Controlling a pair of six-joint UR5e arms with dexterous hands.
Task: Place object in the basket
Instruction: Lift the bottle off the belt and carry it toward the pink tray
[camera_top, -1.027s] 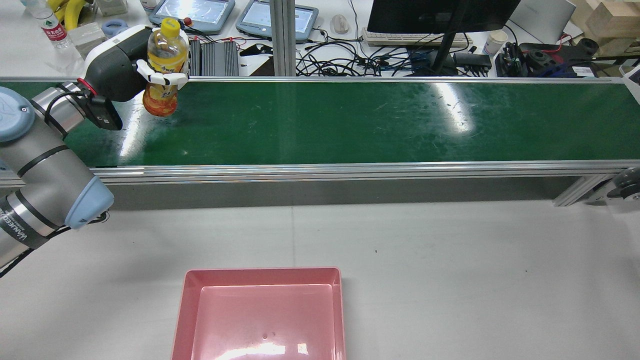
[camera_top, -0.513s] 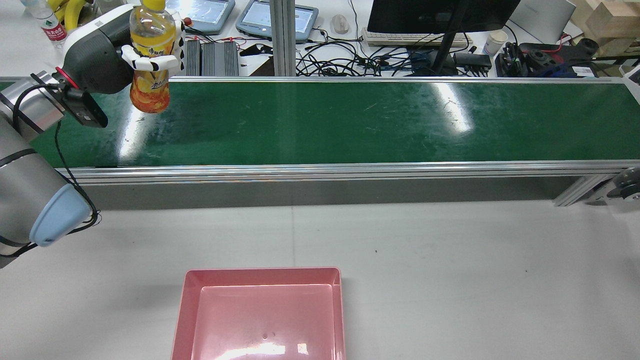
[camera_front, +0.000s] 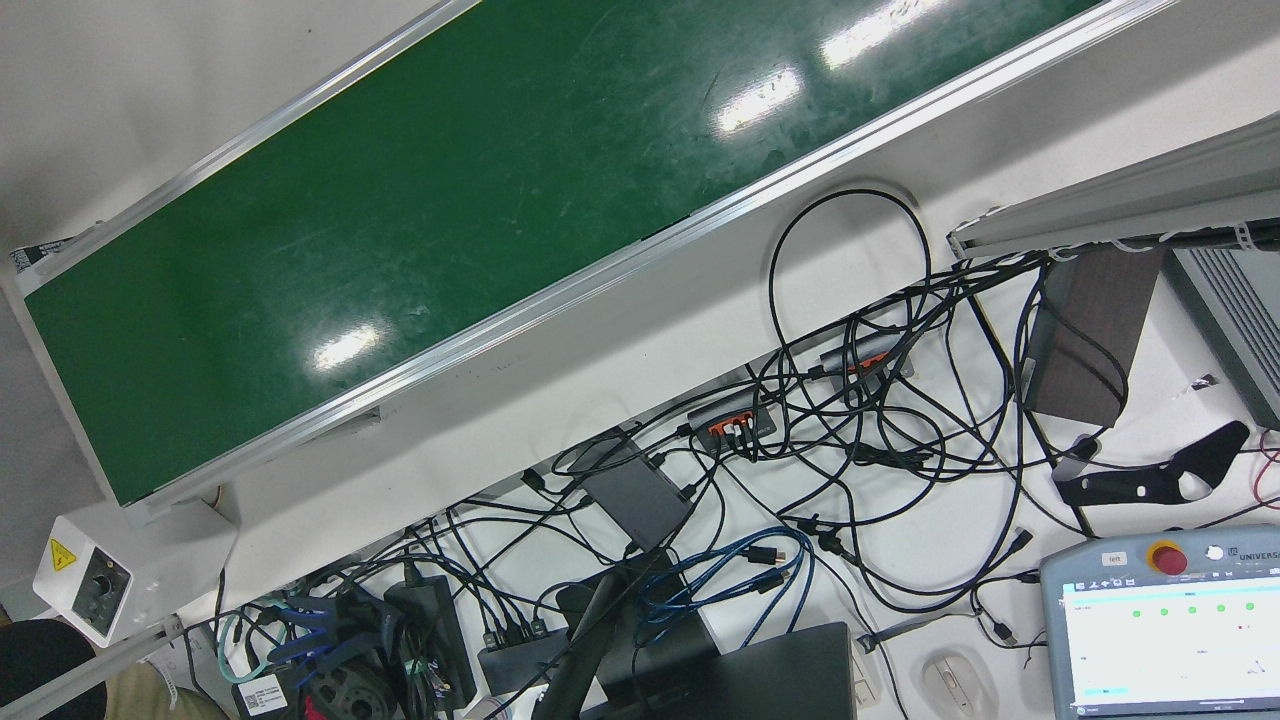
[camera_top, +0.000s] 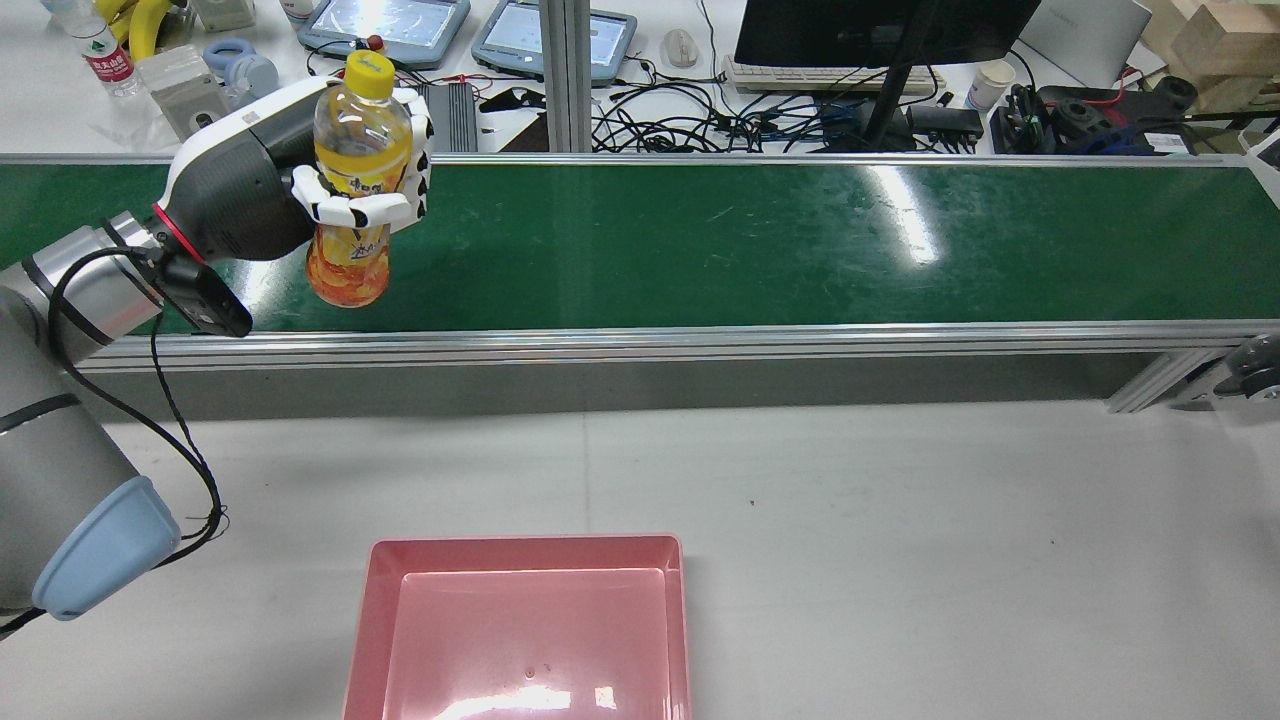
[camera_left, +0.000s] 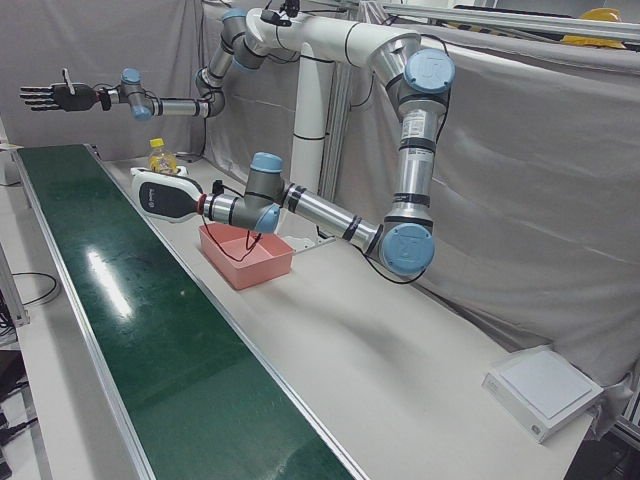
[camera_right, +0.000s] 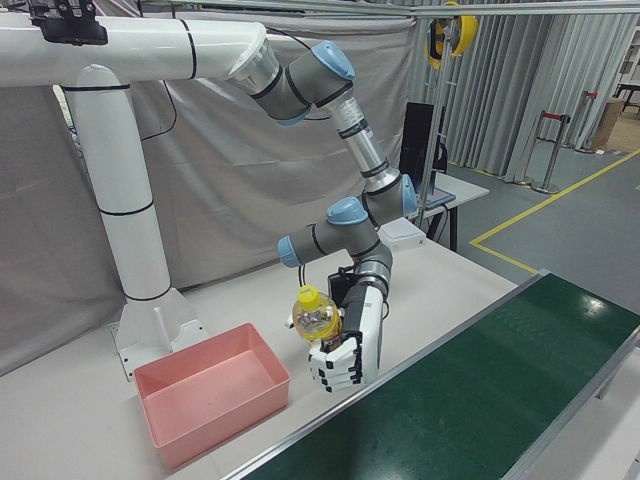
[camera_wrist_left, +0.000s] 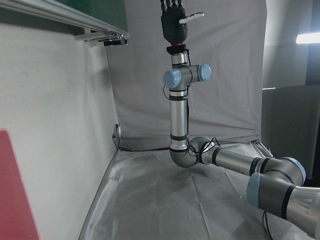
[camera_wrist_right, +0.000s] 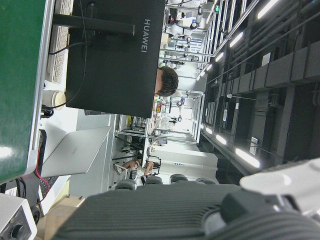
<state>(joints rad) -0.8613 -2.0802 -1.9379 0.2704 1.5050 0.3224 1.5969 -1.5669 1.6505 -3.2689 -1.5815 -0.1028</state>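
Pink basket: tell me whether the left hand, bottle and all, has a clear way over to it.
Probably yes. The left hand holds the bottle above the belt's near edge, and only bare white table lies between it and the pink basket, which holds nothing.

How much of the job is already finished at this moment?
The pick looks done: the left hand holds the yellow-capped orange drink bottle upright above the green conveyor belt. The carry is in hand. Left: bring it over the empty pink plastic basket and release. The right hand is open, far off.
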